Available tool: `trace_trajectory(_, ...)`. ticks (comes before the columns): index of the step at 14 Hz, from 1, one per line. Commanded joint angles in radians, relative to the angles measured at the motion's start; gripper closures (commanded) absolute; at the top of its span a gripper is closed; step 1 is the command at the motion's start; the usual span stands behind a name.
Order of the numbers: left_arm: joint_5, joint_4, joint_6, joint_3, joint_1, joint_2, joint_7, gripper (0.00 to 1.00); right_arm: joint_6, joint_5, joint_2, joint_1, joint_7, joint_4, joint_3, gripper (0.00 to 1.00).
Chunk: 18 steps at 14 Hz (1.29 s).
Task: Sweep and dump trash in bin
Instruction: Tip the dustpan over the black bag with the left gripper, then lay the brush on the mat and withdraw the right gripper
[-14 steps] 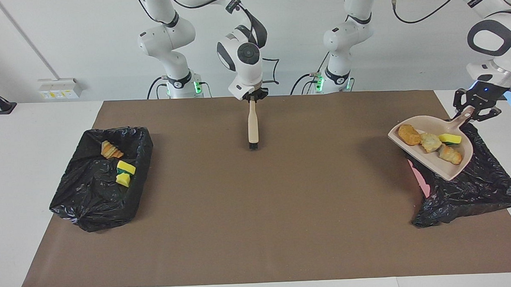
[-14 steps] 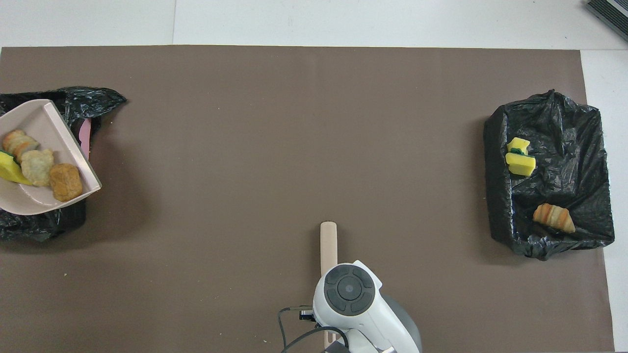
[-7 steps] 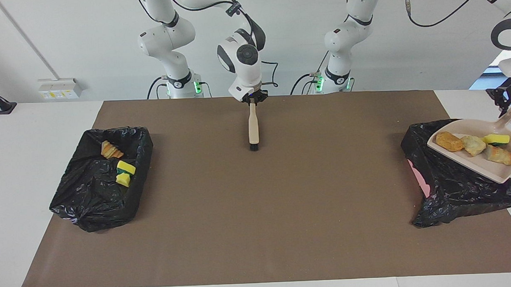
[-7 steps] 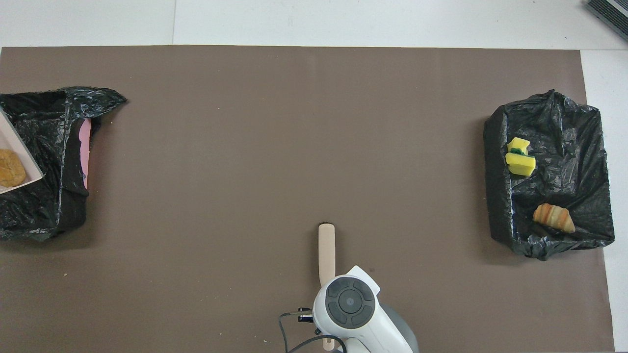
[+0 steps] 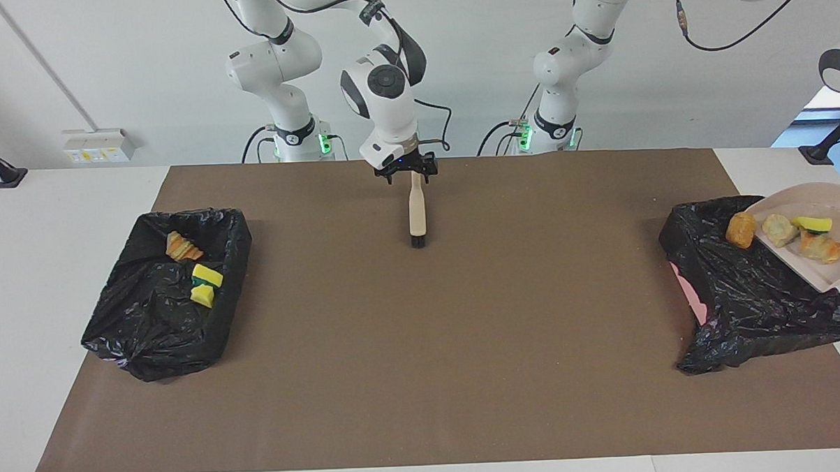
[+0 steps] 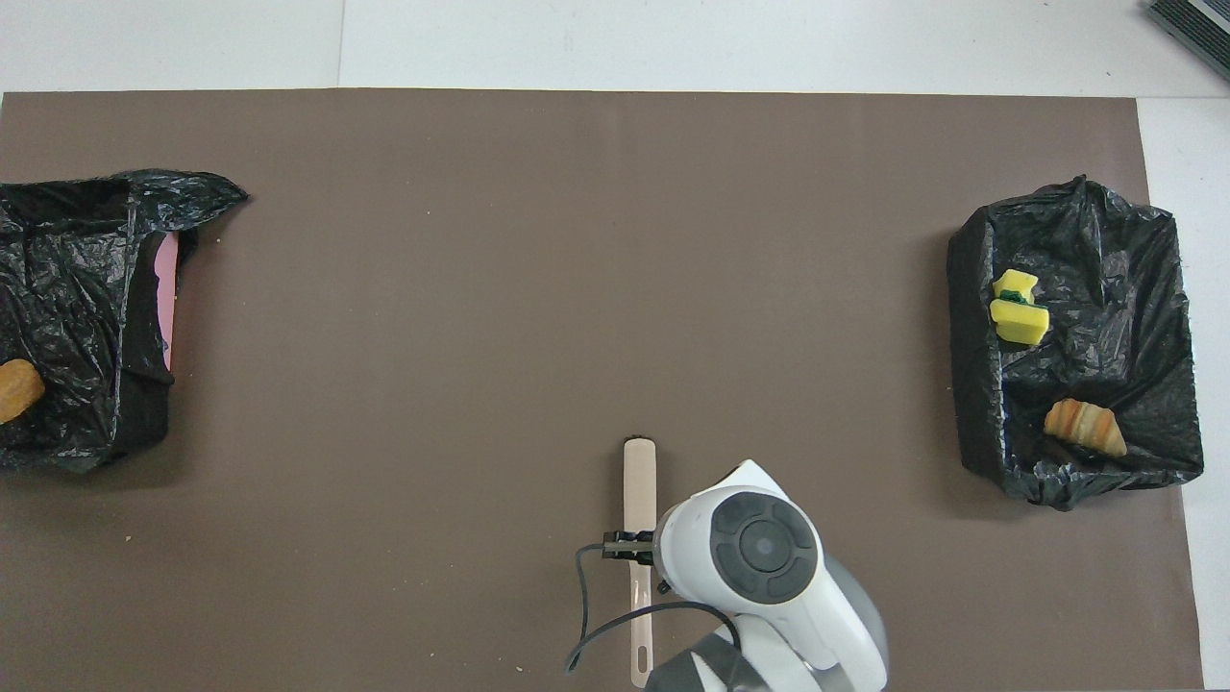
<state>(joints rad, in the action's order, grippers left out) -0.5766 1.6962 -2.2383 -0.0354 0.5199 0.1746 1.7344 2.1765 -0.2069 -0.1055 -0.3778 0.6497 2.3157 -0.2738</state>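
The beige dustpan (image 5: 823, 274) hangs tilted over the black-bagged bin (image 5: 751, 301) at the left arm's end of the table. Its handle and my left gripper are out of view. Three pieces of trash lie on it: two tan lumps (image 5: 779, 229) and a yellow sponge piece (image 5: 813, 224). One tan-orange lump (image 5: 741, 230) is off the pan's lip, on the bag in the bin (image 6: 77, 308). My right gripper (image 5: 411, 172) stands open over the handle of the brush (image 5: 416, 208), which lies on the mat.
A second black-bagged bin (image 5: 164, 301) at the right arm's end holds a croissant-like lump (image 5: 183, 247) and two yellow sponge pieces (image 5: 206, 275). A brown mat (image 5: 424, 347) covers the table between the bins.
The dustpan moved out over the bin toward the table's end and tilted, and one lump slid off it into the bin. My right gripper opened and let go of the brush handle.
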Motion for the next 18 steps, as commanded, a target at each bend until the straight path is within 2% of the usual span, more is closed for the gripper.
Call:
trace_trajectory(1, -0.116, -0.027, -0.014, 0.0, -0.001, 0.013, 0.022, 1.0, -0.009, 0.081, -0.028, 0.12, -0.039, -0.053, -0.007, 0.0)
trace_trajectory(3, -0.201, -0.041, -0.015, 0.002, -0.009, 0.014, 0.022, 1.0, -0.018, 0.144, -0.019, 0.187, -0.07, -0.113, -0.008, 0.0)
trace_trajectory(7, -0.282, -0.102, 0.0, 0.005, -0.046, 0.014, 0.024, 1.0, -0.202, 0.184, -0.019, 0.324, -0.243, -0.266, -0.007, 0.0)
trace_trajectory(9, -0.273, -0.141, 0.029, 0.015, -0.047, 0.002, 0.028, 1.0, -0.286, 0.213, -0.019, 0.362, -0.321, -0.344, -0.007, 0.0)
trace_trajectory(11, -0.205, -0.142, 0.115, 0.043, -0.078, -0.03, 0.014, 1.0, -0.334, 0.224, -0.013, 0.382, -0.335, -0.407, -0.007, 0.0)
trace_trajectory(12, -0.107, -0.142, 0.179, 0.046, -0.095, -0.038, -0.013, 1.0, -0.348, 0.225, -0.005, 0.402, -0.355, -0.432, -0.007, 0.0)
trace_trajectory(13, -0.021, -0.142, 0.245, 0.045, -0.115, -0.046, -0.063, 1.0, -0.374, 0.222, -0.003, 0.428, -0.399, -0.449, -0.007, 0.0)
trace_trajectory(18, 0.183, -0.109, 0.463, 0.06, -0.22, -0.082, -0.348, 1.0, -0.512, 0.222, -0.002, 0.493, -0.486, -0.571, 0.011, 0.0)
